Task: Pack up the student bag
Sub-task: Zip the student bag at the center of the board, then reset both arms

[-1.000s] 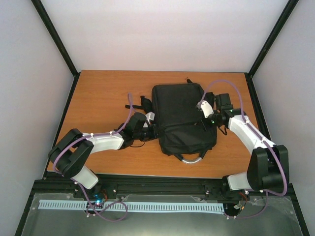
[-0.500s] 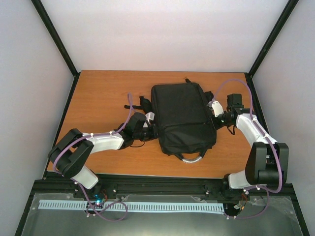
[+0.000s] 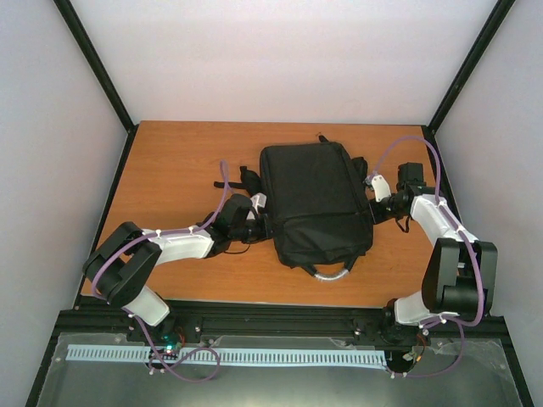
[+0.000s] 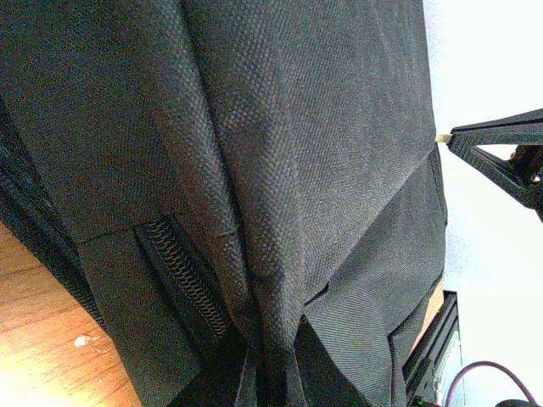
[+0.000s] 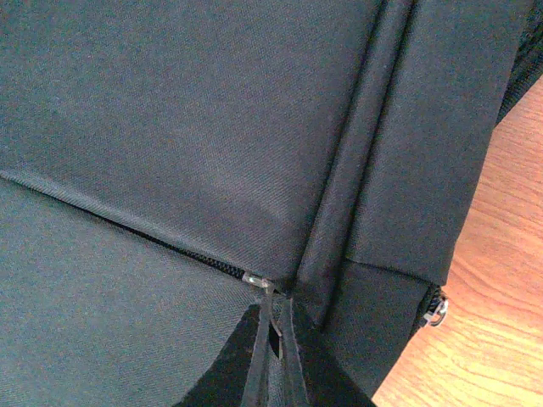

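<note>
Student bag [image 3: 314,199]: lies flat on the table [image 3: 178,161], with its handle loop [image 3: 329,273] pointing toward the arm bases. You cannot tell from these views how far the zip is open.
Left gripper [image 3: 265,227]: at the bag's left edge, fingers closed together on a raised fold of fabric [image 4: 254,280] from the bag's side.
Right gripper [image 3: 370,209]: at the bag's right edge, fingers pinched on the zip pull [image 5: 271,326], just below the slider [image 5: 254,279].
Likely step: running the zip while the left gripper anchors the bag.
Risk, pull slip: the zip pull is a thin tab. If you draw it at an angle to the zip line, expect it to slide out of the fingers.
Risk, bag drag: the bag is soft and unweighted. If the left pinch gives way, the whole bag will probably follow the right gripper and the slider will not run.
Risk, jam: the slider sits against a folded seam panel at the bag's right edge. Loose fabric there can feed into the slider and lock it.
Risk, lift: opposing pulls at the bag's two edges can raise its middle off the table, which slackens the zip line.
Check: confirm that the slider moves along the bag before you add force.
</note>
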Controlling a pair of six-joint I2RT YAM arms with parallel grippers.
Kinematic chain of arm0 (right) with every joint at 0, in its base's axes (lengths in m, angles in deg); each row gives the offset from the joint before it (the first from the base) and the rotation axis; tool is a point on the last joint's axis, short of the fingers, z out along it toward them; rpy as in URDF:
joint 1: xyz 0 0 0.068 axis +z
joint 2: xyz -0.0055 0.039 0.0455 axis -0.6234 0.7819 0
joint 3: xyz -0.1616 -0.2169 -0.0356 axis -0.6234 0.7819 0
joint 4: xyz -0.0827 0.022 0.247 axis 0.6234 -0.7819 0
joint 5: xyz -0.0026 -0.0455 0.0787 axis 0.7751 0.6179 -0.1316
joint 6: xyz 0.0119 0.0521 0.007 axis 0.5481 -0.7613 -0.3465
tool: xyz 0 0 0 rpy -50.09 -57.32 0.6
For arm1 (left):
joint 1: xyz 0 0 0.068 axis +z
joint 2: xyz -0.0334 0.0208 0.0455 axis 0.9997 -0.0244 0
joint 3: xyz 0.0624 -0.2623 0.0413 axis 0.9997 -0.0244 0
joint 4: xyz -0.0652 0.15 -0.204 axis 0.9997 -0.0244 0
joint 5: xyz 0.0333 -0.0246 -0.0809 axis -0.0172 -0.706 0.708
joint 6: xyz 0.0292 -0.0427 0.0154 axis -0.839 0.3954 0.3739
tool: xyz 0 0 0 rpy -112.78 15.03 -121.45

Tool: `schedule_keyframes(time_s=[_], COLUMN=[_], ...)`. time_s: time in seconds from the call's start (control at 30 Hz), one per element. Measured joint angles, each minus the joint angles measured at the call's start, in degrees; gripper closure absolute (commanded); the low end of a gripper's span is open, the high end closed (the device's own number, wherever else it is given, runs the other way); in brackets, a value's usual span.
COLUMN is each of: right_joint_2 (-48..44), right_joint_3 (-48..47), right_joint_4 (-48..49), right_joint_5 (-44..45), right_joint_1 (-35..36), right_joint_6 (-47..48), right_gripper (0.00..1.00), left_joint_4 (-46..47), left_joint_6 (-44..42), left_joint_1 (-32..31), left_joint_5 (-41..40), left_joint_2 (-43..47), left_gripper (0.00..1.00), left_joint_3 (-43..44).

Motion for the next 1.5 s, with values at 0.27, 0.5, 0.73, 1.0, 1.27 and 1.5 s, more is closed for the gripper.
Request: schedule_keyframes(time_s=[0.27, 0.5, 0.73, 1.0, 1.27, 1.5], right_joint_2=[0.22, 0.22, 0.00, -5.03, -5.81, -9.53], right_joint_3=[0.00, 0.00, -0.79, -3.23, -14.45, -24.35], right_joint_4=[-0.02, -0.07, 0.59, -0.09, -3.91, -5.22], right_joint_5=[-0.61, -1.66, -1.22, -2.54, -3.89, -4.70], right_joint_1=[-0.33, -0.66, -2.12, -2.32, -2.32, -2.32], right_joint_6=[-0.11, -0.04, 0.79, 0.13, -1.03, -3.50], right_gripper=[0.97, 0.95, 0.62, 0.53, 0.46, 0.05], left_joint_4=[-0.02, -0.22, -6.97, -25.59, -44.65, -59.14], left_joint_6=[0.00, -0.39, -3.63, -12.35, -22.82, -28.81], left_joint_1=[0.00, 0.04, 0.72, 1.14, 2.12, 2.60], left_joint_5=[0.02, -0.02, -1.62, -9.20, -19.67, -29.49], left_joint_2=[-0.02, -0.02, 0.11, 7.98, 14.25, 14.51], left_gripper=[0.99, 0.95, 0.36, 0.19, 0.09, 0.00], left_joint_3=[0.00, 0.04, 1.42, 8.90, 22.58, 34.95])
